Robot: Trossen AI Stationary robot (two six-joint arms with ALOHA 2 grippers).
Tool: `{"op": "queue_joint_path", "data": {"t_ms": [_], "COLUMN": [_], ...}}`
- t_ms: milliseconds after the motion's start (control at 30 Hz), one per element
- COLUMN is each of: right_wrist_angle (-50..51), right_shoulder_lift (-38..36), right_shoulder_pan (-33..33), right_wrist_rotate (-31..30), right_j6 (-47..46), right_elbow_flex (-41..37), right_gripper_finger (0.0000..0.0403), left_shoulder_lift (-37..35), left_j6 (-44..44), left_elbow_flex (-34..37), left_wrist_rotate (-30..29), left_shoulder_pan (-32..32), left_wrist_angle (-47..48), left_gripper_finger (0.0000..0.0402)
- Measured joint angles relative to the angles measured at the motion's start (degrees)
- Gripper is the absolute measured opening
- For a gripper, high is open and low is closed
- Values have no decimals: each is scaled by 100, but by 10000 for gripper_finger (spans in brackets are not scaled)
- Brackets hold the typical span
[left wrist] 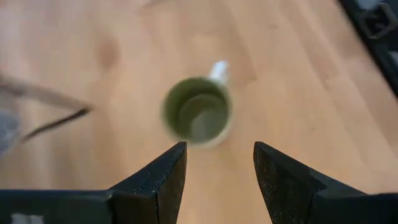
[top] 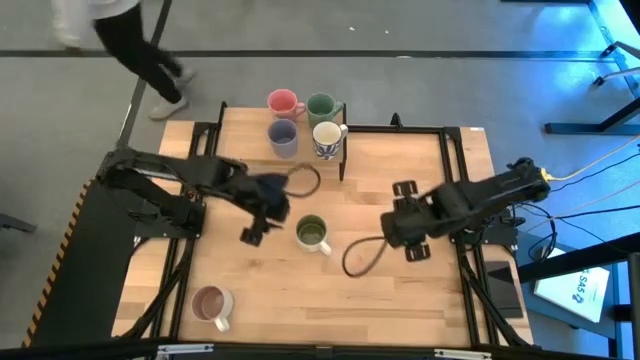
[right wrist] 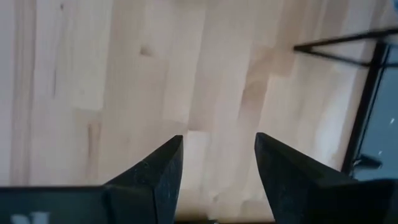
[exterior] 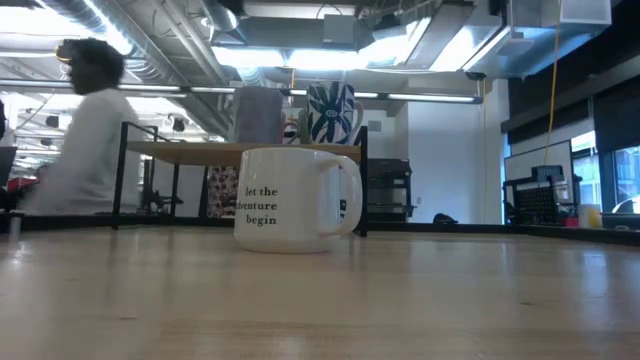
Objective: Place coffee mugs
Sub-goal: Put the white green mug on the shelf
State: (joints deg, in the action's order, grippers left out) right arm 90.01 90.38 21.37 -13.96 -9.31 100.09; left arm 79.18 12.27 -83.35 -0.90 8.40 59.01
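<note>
Six coffee mugs counted in the high view; two arms, two pincers.

Four mugs stand grouped at the table's far edge on a raised wooden shelf with a black frame: pink mug (top: 283, 102), dark green mug (top: 320, 106), lavender mug (top: 282, 137), white mug with blue pattern (top: 327, 139). All four lie beyond the left pincer, well apart from it.

Cream mug with olive-green inside (top: 312, 233) stands upright on the wooden table (top: 400, 290), mid-table, handle toward the right arm's side. In the low view it shows black lettering on its side. It sits just beside the left pincer (top: 252, 235), apart from it, not touched. In the left wrist view the mug (left wrist: 198, 112) is ahead of the two dark fingers (left wrist: 163, 180), beyond the gap between them; fingers spread, nothing between them.

Beige-pink mug (top: 211, 303) stands alone near the table's front edge, on the left arm's side, well apart from the left pincer.

Right pincer (top: 402, 228) hangs over bare wood across from the cream mug, well apart from it. Right wrist view: fingers (right wrist: 155, 180) spread, holding nothing, only table boards between and ahead.

One person (exterior: 85, 130) walks past behind the table.
</note>
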Motion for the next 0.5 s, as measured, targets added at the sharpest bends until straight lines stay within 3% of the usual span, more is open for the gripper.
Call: {"op": "queue_joint_path", "data": {"t_ms": [233, 500], "right_wrist_angle": [0, -115], "right_shoulder_lift": [-215, -216], "right_shoulder_pan": [530, 728], "right_wrist_rotate": [-70, -39], "right_j6": [-971, -1416], "right_elbow_flex": [-564, -611], "right_gripper_finger": [184, 184], "left_shoulder_lift": [37, 206], "left_j6": [548, 1045], "left_elbow_flex": [1710, 2853], "left_wrist_rotate": [915, 1052], "left_shoulder_pan": [65, -13], "left_wrist_angle": [-2272, -3682], "left_gripper_finger": [181, 181]}}
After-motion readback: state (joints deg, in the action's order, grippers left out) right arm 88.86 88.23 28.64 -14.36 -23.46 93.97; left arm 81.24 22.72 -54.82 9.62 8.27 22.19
